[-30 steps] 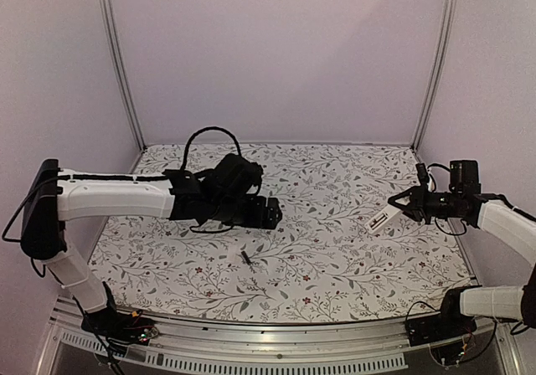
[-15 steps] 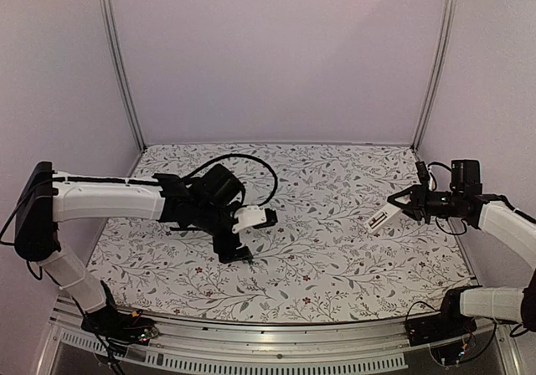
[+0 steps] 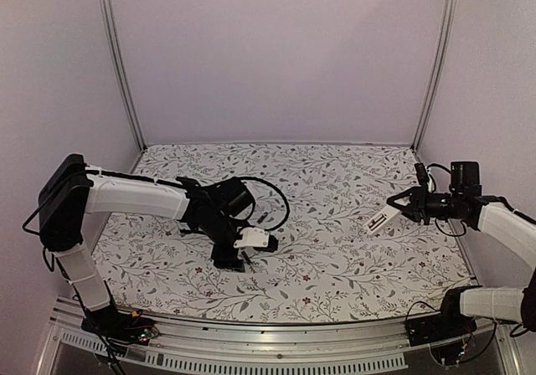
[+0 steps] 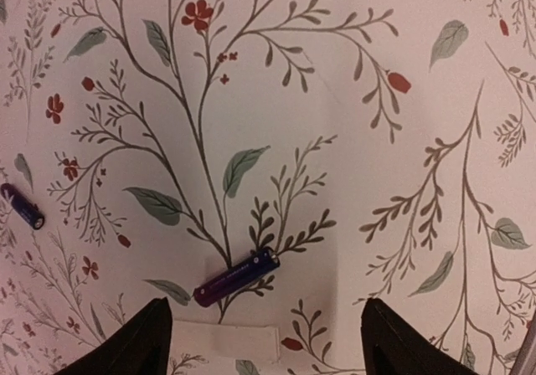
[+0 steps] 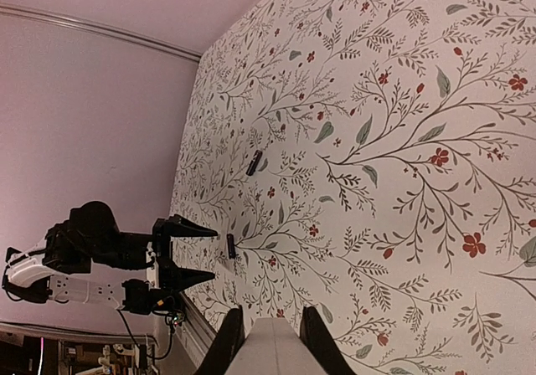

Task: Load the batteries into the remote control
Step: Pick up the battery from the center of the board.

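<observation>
Two dark batteries lie on the floral cloth. One battery [image 4: 237, 276] [image 5: 230, 245] lies slantwise just ahead of my left gripper [image 4: 266, 316] [image 3: 240, 256], which points down at the cloth with its jaws open wide, one fingertip on each side and not touching it. The other battery [image 4: 23, 206] [image 3: 262, 218] [image 5: 255, 162] lies apart, further back. At the right, above the cloth, my right gripper [image 3: 404, 206] [image 5: 270, 329] is shut on one end of the white remote control [image 3: 383, 220] [image 5: 272, 351], which slants down to the left.
A flat white rectangle [image 4: 226, 341] shows between the left fingers at the bottom edge of the left wrist view. Metal posts [image 3: 117, 65] and pale walls close in the table; its metal front rail [image 3: 251, 337] runs by the arm bases.
The left arm has swung toward the front and tipped its gripper down over the near battery, uncovering the far one. The right arm with the remote has not moved.
</observation>
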`<state>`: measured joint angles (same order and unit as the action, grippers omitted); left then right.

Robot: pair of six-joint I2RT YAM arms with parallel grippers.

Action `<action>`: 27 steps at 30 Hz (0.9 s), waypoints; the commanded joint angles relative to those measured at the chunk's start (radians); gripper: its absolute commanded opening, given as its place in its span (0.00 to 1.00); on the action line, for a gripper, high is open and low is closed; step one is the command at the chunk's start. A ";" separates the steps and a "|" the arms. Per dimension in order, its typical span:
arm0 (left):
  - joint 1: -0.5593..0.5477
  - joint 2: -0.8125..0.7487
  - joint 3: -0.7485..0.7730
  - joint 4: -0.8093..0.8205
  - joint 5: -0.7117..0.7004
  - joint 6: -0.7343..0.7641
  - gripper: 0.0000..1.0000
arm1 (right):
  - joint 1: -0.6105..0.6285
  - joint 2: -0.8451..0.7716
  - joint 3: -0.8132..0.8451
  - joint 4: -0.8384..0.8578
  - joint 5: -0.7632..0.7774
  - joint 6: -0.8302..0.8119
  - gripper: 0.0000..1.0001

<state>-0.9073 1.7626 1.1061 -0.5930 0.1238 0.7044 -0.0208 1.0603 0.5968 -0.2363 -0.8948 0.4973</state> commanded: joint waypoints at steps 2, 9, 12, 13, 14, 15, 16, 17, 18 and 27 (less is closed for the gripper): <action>0.012 0.038 0.043 0.014 -0.008 0.075 0.78 | -0.001 0.001 -0.011 0.022 -0.012 0.000 0.00; 0.004 0.083 0.060 0.040 -0.035 0.134 0.75 | -0.001 0.012 -0.009 0.029 -0.016 0.007 0.00; 0.004 0.108 0.068 0.030 -0.044 0.152 0.68 | -0.001 0.012 -0.009 0.031 -0.016 0.007 0.00; 0.004 0.117 0.071 0.028 -0.045 0.158 0.65 | -0.001 0.013 -0.009 0.031 -0.015 0.007 0.00; 0.004 0.125 0.074 0.025 -0.048 0.161 0.62 | -0.001 0.016 -0.009 0.033 -0.015 0.007 0.00; 0.004 0.134 0.079 0.021 -0.048 0.162 0.60 | -0.002 0.018 -0.009 0.034 -0.015 0.007 0.00; 0.004 0.142 0.082 0.016 -0.051 0.164 0.57 | -0.001 0.020 -0.009 0.037 -0.015 0.007 0.00; 0.004 0.150 0.086 0.011 -0.053 0.164 0.54 | -0.001 0.025 -0.009 0.038 -0.016 0.006 0.00; 0.004 0.159 0.091 0.005 -0.054 0.164 0.50 | -0.001 0.028 -0.009 0.040 -0.016 0.007 0.00; 0.008 0.228 0.142 -0.052 -0.037 0.142 0.20 | -0.001 0.053 -0.008 0.063 -0.023 0.008 0.00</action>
<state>-0.9073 1.9339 1.2240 -0.5922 0.0750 0.8528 -0.0208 1.1023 0.5934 -0.2020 -0.9009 0.5011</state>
